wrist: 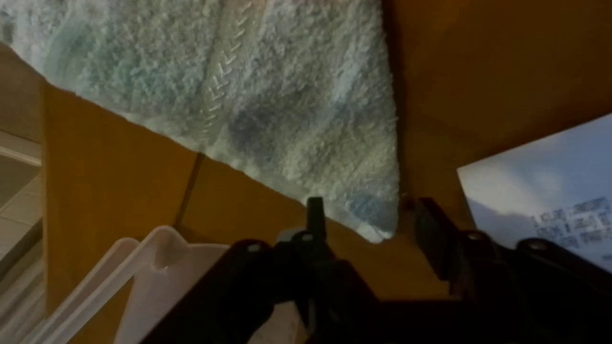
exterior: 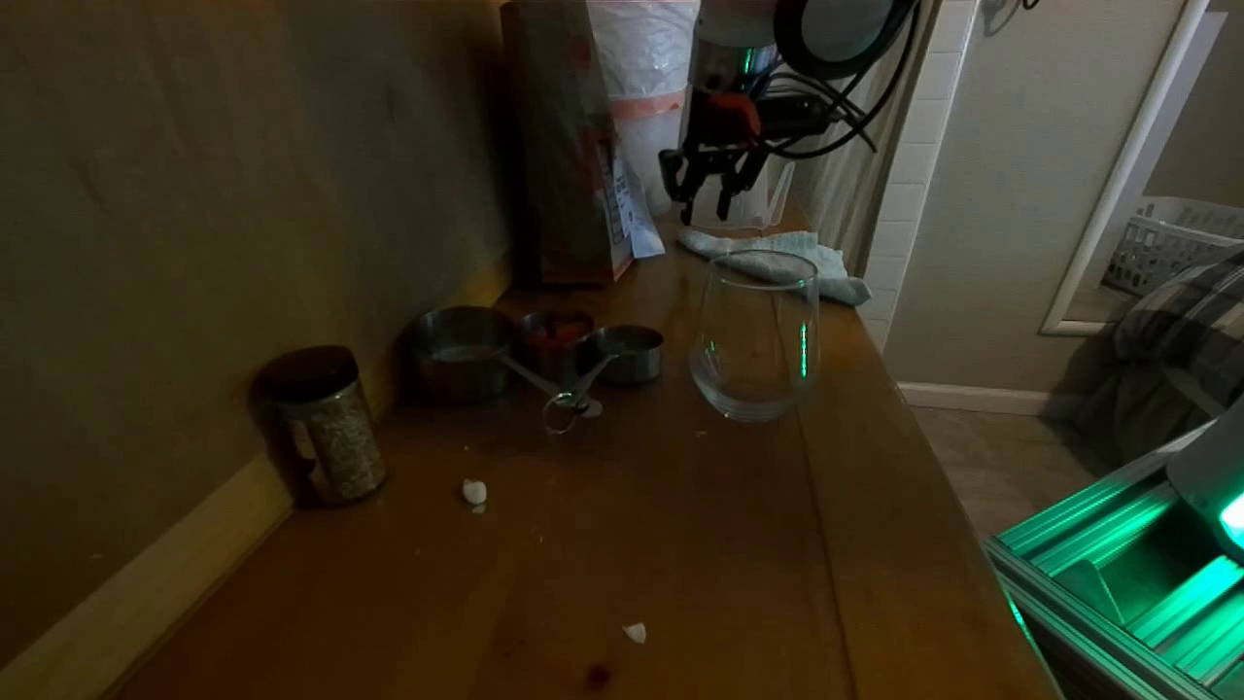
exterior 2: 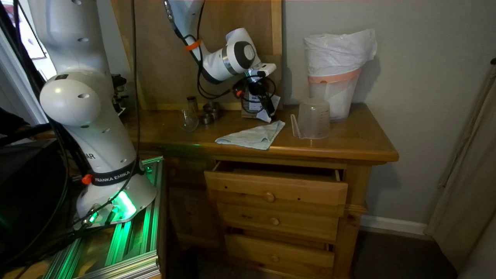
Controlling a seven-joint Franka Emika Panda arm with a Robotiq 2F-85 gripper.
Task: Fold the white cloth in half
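The white cloth (exterior: 838, 277) lies on the wooden table, pale grey-blue and somewhat rumpled. In an exterior view it spreads near the table's front edge (exterior 2: 252, 136), with one corner toward the back. My gripper (exterior: 705, 216) hangs over the far part of the cloth, and in an exterior view its fingers point down above that back corner (exterior 2: 270, 116). In the wrist view the cloth (wrist: 296, 95) narrows to a corner that shows between the two fingers of my open gripper (wrist: 368, 203). The fingers stand apart with nothing held; their exact height above the cloth is hard to tell.
A clear plastic pitcher (exterior 2: 313, 120) and a bin with a white bag (exterior 2: 337, 58) stand beside the cloth. A brown paper bag (exterior: 573, 194) with a white paper (wrist: 545, 181) is behind. A glass (exterior: 755, 350), measuring cups (exterior: 462, 355) and jar (exterior: 335, 437) stand along the table.
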